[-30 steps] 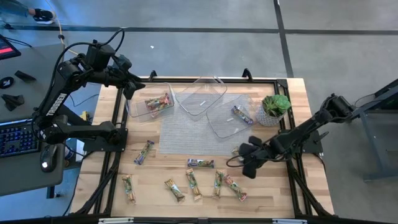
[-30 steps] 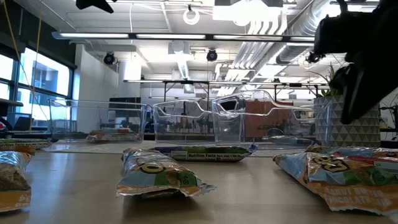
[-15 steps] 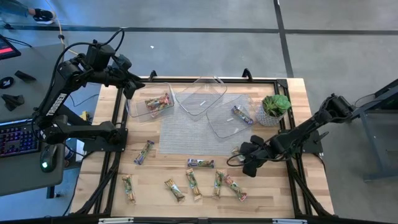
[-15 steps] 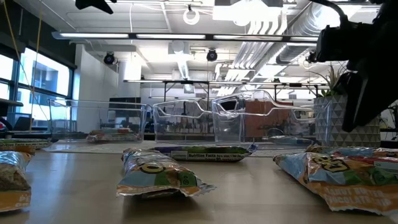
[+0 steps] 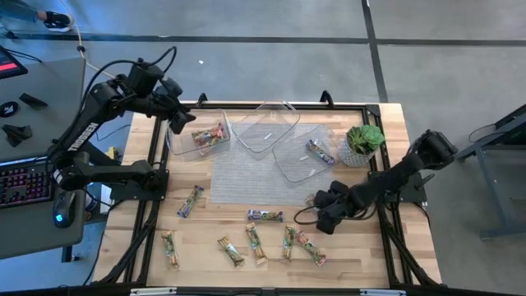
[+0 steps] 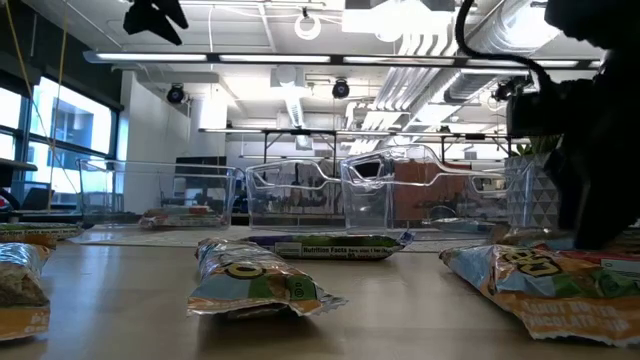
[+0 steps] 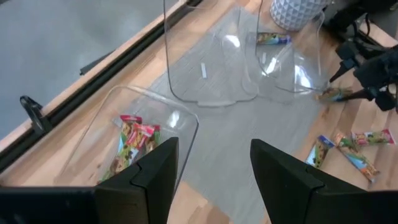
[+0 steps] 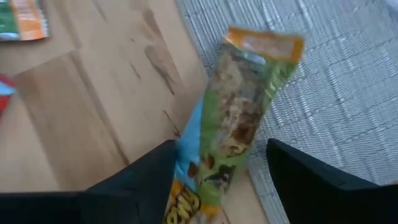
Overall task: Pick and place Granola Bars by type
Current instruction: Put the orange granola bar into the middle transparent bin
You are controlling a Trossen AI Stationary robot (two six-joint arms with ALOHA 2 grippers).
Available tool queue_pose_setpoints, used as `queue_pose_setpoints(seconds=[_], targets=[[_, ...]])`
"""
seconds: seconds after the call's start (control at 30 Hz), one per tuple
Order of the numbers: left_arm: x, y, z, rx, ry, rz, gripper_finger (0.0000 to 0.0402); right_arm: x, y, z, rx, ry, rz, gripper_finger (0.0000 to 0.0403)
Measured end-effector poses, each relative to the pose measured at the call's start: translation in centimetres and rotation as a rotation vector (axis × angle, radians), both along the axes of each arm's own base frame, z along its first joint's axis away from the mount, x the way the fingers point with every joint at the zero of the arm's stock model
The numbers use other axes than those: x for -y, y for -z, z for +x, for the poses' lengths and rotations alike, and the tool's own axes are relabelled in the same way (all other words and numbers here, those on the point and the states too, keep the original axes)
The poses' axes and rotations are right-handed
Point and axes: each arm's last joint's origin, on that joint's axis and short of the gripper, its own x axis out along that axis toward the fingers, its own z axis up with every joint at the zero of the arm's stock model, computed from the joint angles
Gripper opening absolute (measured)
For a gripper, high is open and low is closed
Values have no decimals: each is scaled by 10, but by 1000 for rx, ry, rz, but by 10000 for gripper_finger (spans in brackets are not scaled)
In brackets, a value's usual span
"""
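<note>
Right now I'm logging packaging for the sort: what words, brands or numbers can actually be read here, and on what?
"Nutrition Facts" on the bar lying mid-table in the low view; the smaller print after it is too small to read.
White lettering on the left arm in the high view, too small to read surely.
Print on the green bar between the right gripper fingers: blurred, unreadable.
</note>
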Motion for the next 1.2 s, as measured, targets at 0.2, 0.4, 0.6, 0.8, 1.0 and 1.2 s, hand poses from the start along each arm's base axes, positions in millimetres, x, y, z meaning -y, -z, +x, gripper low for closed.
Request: queue_pose_setpoints(seconds=[0.2, 0.4, 0.6, 0.8, 1.0, 1.2], targets=[[-3, -2, 4, 37, 1, 35, 195, -1, 9, 2, -17, 38, -16, 221], [-4, -3, 4, 45, 1, 43, 195, -2, 5, 5, -11, 36, -6, 170], [-4, 1, 6, 46, 67, 59, 195, -8, -2, 13, 9, 18, 40, 107], [-9, 19, 17, 125, 217, 47, 195, -18, -20, 27, 26, -67, 103, 73], [-16, 34, 24, 125, 215, 51, 195, -21, -50, 39, 11, -104, 22, 75], [-17, 33, 27, 178, 255, 57, 195, -4, -104, 76, 163, -200, -198, 77]])
